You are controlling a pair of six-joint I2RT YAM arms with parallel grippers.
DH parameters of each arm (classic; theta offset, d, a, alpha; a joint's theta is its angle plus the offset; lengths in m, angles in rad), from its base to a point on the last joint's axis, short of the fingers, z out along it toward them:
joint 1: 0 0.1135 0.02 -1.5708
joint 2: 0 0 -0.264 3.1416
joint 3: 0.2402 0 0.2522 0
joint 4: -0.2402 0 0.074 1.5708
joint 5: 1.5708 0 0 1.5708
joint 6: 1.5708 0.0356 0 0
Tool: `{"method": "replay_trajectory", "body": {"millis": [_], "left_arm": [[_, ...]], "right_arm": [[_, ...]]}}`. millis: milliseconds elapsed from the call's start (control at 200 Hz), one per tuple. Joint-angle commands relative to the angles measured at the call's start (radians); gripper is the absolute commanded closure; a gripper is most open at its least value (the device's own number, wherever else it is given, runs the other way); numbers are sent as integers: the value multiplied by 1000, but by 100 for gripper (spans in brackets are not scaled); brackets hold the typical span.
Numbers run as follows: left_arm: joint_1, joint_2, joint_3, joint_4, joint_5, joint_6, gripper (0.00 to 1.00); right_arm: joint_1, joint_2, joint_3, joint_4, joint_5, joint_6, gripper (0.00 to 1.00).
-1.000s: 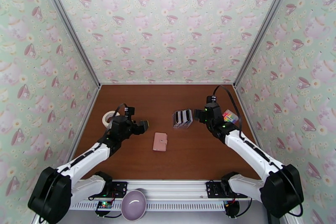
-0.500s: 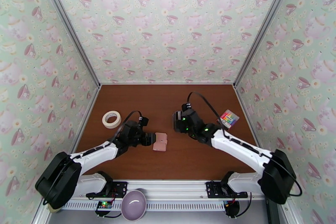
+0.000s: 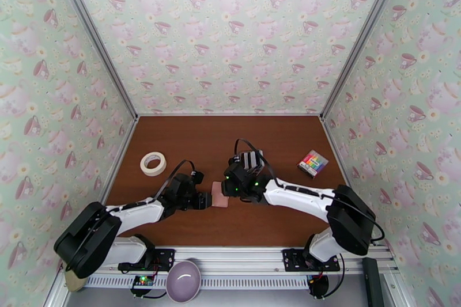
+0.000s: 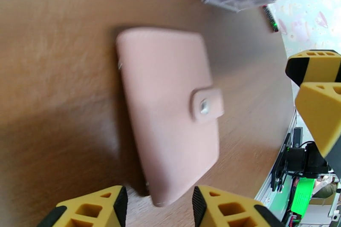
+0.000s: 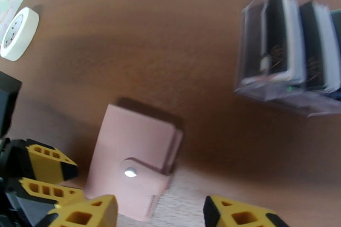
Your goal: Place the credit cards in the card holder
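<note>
The closed card holder (image 4: 166, 108) lies with one corner between the spread fingers of the left gripper (image 4: 158, 206). The right gripper (image 5: 160, 211), fingers also apart, has the holder's snap-tab end at 11 o'clock. The credit cards (image 5: 294, 49) sit at 2 o'clock of the holder.

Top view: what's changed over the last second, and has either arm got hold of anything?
Both arms swung inward onto the card holder: the left pincer moved down from beside the tape roll, the right pincer moved left from the credit cards. Each now sits at the holder, jaws apart; nothing is gripped. Holder, cards and tape roll stayed put.
</note>
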Motion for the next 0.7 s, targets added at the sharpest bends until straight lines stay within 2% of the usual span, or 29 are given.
{"method": "replay_trajectory", "body": {"millis": [0, 135, 240, 381, 696], "left_arm": [[-7, 33, -20, 60, 39, -35, 54], [-15, 59, -36, 111, 33, -63, 54], [-24, 81, -37, 129, 23, -75, 57], [-34, 110, -23, 80, -7, -76, 71], [-39, 106, -59, 103, -27, -102, 73]], "right_arm": [[22, 49, 47, 30, -35, 49, 44], [33, 98, 69, 24, -37, 70, 45], [35, 129, 86, 13, -35, 86, 50], [43, 162, 105, -1, -35, 97, 52], [50, 224, 147, -34, -18, 118, 58]]}}
